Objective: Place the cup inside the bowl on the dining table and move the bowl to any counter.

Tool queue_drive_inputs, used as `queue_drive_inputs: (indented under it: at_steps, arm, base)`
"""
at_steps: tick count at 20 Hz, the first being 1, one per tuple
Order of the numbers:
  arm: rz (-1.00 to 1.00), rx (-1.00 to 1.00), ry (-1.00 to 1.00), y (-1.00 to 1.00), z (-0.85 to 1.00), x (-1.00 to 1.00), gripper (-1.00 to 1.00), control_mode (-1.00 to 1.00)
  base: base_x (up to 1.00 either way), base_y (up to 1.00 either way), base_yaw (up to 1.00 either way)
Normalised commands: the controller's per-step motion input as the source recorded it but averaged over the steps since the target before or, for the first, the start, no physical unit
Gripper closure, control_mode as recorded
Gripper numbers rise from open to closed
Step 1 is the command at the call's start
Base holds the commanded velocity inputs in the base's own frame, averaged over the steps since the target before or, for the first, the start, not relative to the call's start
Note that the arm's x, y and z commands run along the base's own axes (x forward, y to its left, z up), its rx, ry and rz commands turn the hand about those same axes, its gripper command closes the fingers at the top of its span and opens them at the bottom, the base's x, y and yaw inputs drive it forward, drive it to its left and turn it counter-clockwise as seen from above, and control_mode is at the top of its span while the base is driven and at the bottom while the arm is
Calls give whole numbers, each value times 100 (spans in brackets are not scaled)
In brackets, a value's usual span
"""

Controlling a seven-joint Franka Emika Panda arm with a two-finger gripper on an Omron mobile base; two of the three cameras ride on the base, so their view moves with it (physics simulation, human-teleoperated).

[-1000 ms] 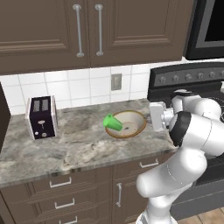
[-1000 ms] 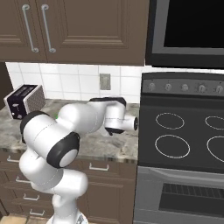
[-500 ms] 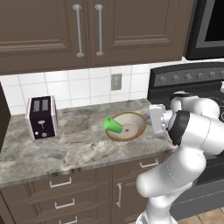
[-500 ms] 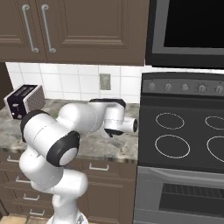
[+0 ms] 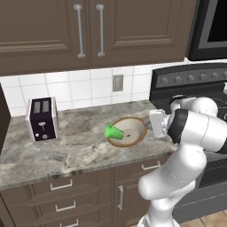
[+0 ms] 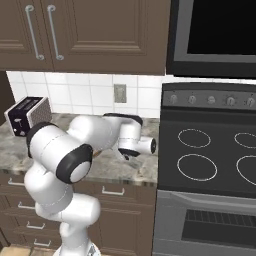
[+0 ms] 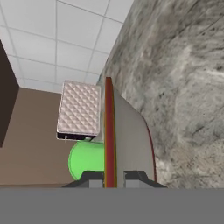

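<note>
The tan-rimmed bowl with a cream inside is held just above the marble counter, just left of the stove. The green cup lies on its side in the bowl's left half. My gripper is at the bowl's right rim. In the hand view the bowl's rim runs edge-on between the two fingertips of my gripper, which is shut on it. The cup shows just beyond the rim. The dining table is out of view.
A dark toaster stands at the counter's left. A black stove adjoins the counter on the right. White tile backsplash with an outlet and brown wall cabinets rise behind.
The bowl with the cup has come slightly down and toward the counter's front, along with my hand. The base has not moved.
</note>
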Motion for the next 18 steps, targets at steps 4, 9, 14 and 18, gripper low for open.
queue_drive_inputs:
  at_steps: [4, 9, 14, 18]
  arm:
    - [0, -2, 0, 0, -8, 8, 100, -100]
    - [0, -2, 0, 0, -18, 5, 100, -100]
    - [0, -2, 0, 0, -42, 13, 100, -100]
    - [0, 0, 0, 0, -38, 21, 100, -100]
  base:
    - [0, 0, 0]
    - [0, 0, 0]
    - [0, 0, 0]
    - [0, 0, 0]
